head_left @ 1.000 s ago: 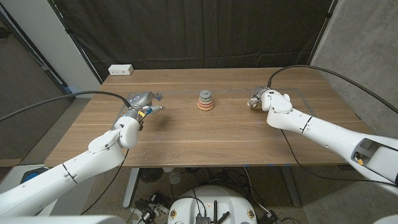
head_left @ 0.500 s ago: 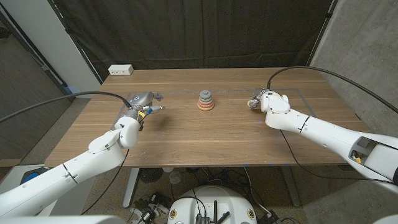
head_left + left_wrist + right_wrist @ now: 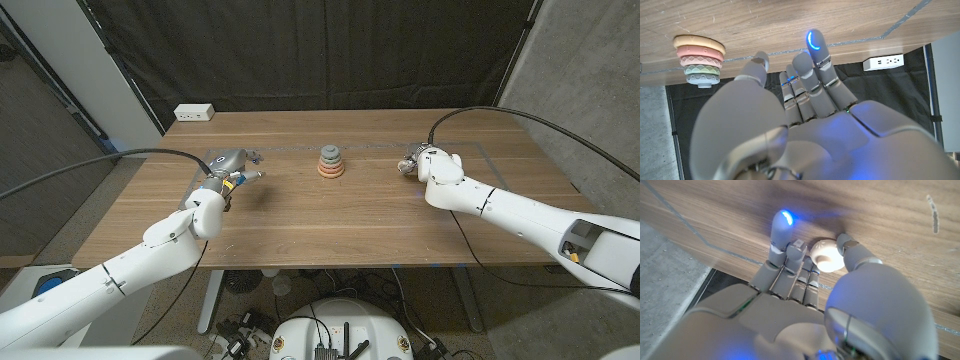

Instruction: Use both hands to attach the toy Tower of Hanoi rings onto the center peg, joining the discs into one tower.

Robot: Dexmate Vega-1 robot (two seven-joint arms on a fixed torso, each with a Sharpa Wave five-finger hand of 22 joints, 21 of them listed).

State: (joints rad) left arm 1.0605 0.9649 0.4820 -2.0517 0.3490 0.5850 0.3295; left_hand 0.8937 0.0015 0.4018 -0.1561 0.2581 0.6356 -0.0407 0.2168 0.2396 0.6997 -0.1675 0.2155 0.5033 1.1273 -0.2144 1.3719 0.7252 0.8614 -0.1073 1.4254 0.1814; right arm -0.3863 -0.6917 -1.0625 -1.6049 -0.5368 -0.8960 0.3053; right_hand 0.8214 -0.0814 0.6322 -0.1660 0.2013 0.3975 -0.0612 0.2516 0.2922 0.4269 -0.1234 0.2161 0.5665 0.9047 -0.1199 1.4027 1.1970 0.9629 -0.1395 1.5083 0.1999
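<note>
The long brown wooden desk [image 3: 330, 215] hasn't moved; same framing as 1 s ago, so the cam is steady. My left arm, lower left of the head view, is where it was, w/ my left hand [image 3: 228, 166] left of centre, fingers [image 3: 810, 75] loosely spread and reaching out, holding nothing. In the left wrist view it's well apart from the stack.

My right hand [image 3: 428, 163] is the one that changed: over the last sec it edged a bit toward picture left along the desk, right of centre in the head view. In the right wrist view my right-hand fingers [image 3: 785, 245] and thumb bracket a small cream-white rounded toy piece [image 3: 826, 256] on the wood. The thumb tip looks to touch it, but I can't tell if I'm actually pinching it or just closing in.

The pastel ring stack on its peg [image 3: 331, 162] sits at desk centre, upper middle of the head view, unchanged: orange at the base, pink, then grey-green tiers, pale top.

The white power strip [image 3: 194, 113] is at the desk's upper-left corner, no change.

My read: most discs are already on the peg; the cream piece under my right hand is prob. the last bit. The small shift suggests I'm settling a grasp on it, then it needs carrying to the stack.
</note>
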